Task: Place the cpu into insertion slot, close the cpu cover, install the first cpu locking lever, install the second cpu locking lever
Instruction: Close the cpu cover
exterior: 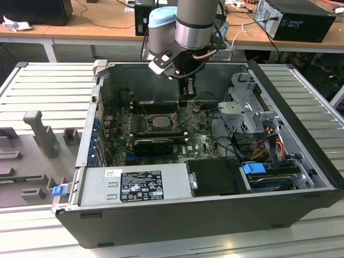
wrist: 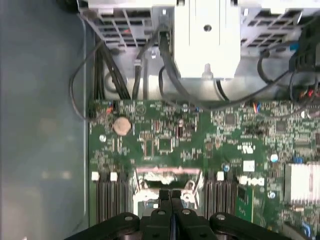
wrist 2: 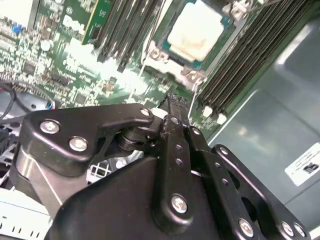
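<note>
The cpu (wrist 2: 196, 31) is lying in the insertion slot (exterior: 157, 115), mid-frame in the exterior view. The gripper (wrist 2: 172, 100) is hovering beside it, pinched closed, seemingly empty. I can see the cpu cover or levers.

The computer case (exterior: 215, 220) is laid open on the ribbed grey bench (exterior: 37, 86). The insertion slot (exterior: 145, 122) is located on the motherboard (exterior: 201, 142), and the cpu (exterior: 158, 121) is seen as a pale square inside its silver rim. The hand (exterior: 187, 95) is held above the board, beyond the slot and toward the exterior view's right of it. A long black card (exterior: 153, 144) is mounted just beside the slot on the camera side, and the labelled power supply (exterior: 134, 185) is positioned nearer still.
</note>
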Available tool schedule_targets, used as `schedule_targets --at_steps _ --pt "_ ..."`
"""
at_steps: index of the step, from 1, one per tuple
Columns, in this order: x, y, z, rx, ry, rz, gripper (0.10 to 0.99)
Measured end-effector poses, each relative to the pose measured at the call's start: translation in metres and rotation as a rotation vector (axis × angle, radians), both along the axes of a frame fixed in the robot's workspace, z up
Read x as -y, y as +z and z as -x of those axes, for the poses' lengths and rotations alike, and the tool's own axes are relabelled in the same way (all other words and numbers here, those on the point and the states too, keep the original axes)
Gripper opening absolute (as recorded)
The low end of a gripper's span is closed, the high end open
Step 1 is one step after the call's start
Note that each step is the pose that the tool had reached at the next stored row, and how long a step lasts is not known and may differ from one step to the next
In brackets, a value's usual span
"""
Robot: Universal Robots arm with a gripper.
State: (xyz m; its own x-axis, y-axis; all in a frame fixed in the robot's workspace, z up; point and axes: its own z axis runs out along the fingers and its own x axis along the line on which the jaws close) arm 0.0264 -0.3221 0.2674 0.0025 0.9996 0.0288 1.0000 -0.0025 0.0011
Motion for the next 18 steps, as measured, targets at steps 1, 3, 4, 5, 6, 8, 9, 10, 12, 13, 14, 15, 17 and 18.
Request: schedule_targets --at_steps 1,3,4,5,6,8,9,10,12,13,14,15,17,18 --pt "0.0000 0.0000 -0.0042 -0.0004 0.000 0.000 0.106" --pt "-0.0001 0.0000 -0.0127 -0.0019 0.000 0.000 0.106" --pt "-0.0001 -0.0001 -0.0187 -0.0030 0.000 0.000 0.106" --pt "-0.0002 -0.0005 -0.0215 -0.0031 0.000 0.000 0.106" --pt "-0.0002 -0.0011 -0.0246 -0.0031 0.000 0.000 0.106" --pt "-0.0002 -0.0039 -0.0290 -0.0031 0.001 0.000 0.106" --pt "-0.0002 -0.0054 -0.0321 -0.0031 0.002 0.000 0.106" --pt "-0.0002 -0.0068 -0.0349 -0.0032 0.003 0.000 0.106" --pt "-0.0003 -0.0141 -0.0375 -0.0031 0.004 0.000 0.106" --pt "-0.0003 -0.0176 -0.0374 -0.0031 0.004 0.000 0.106" --pt "-0.0003 -0.0182 -0.0364 -0.0035 0.004 0.000 0.106" --pt "-0.0003 -0.0186 -0.0343 -0.0039 0.004 0.000 0.106" --pt "-0.0002 -0.0189 -0.0327 -0.0041 0.004 0.000 0.106" --pt "-0.0003 -0.0189 -0.0317 -0.0041 0.004 0.000 0.106"
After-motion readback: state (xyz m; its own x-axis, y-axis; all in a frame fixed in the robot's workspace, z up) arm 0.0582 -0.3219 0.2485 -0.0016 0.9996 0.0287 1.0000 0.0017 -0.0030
